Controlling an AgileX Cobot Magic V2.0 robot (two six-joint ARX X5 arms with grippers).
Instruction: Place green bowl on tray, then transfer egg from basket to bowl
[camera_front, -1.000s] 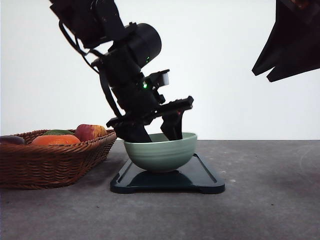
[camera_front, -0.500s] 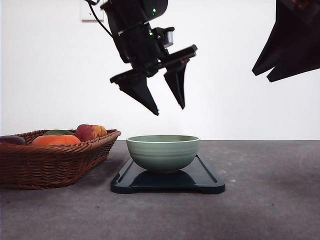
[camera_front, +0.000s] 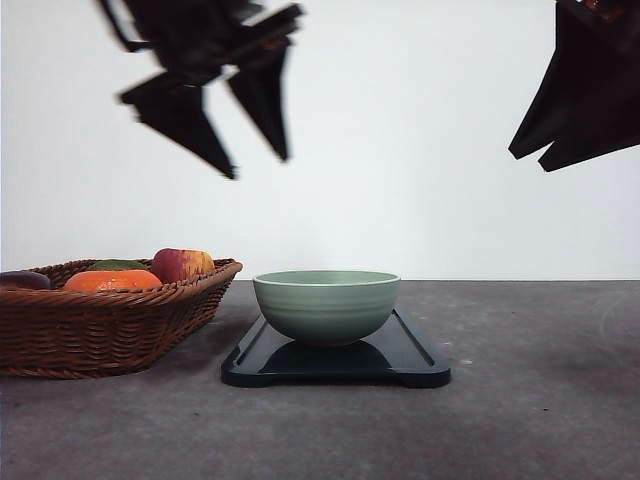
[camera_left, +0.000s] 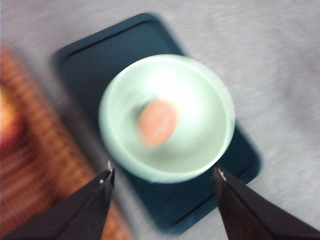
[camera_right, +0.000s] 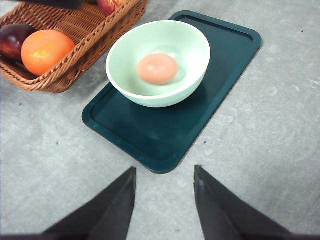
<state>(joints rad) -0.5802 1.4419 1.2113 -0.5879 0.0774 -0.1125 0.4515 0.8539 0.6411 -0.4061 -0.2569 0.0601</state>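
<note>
The egg lies in the bottom of the bowl, which sits upright on the tray, toward the tray's far end in the right wrist view. The basket stands just left of the tray with its rim near the bowl; it holds an orange, a dark plum-like fruit and an apple.

The left gripper hangs high above the space between basket and bowl, its fingers spread wide with nothing between them — motion-blurred in the front view. Half a second ago it hung lower and more directly over the bowl; a second ago its fingers reached down into the bowl, which was tipped. The bowl now stands level, as it did half a second ago.

The right gripper sits high at the right, its fingers parted and empty, bare table below it — unchanged from the earlier frames.

The table is a mottled dark grey, faintly speckled. Behind it runs a plain white wall.
</note>
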